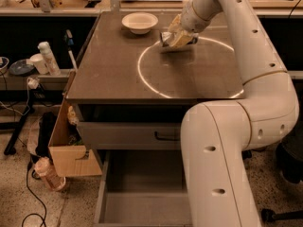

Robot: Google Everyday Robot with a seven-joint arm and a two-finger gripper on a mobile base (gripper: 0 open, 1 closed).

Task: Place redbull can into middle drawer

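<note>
My gripper (171,38) is low over the brown counter top (113,70), at its far middle, on the edge of a white ring of light. It is shut on the redbull can (165,38), a small silvery can that shows at the gripper's left end, just off the counter. The arm hides most of the can. The middle drawer (142,193) is pulled out below the counter, a wide grey drawer with a flat bare floor. My arm's lower links cover its right part.
A white round bowl (139,22) stands on the counter at the back, left of the gripper. A grey drawer front with a black handle (165,136) sits above the open drawer. A cardboard box (68,145), bottles and cables are on the floor at left.
</note>
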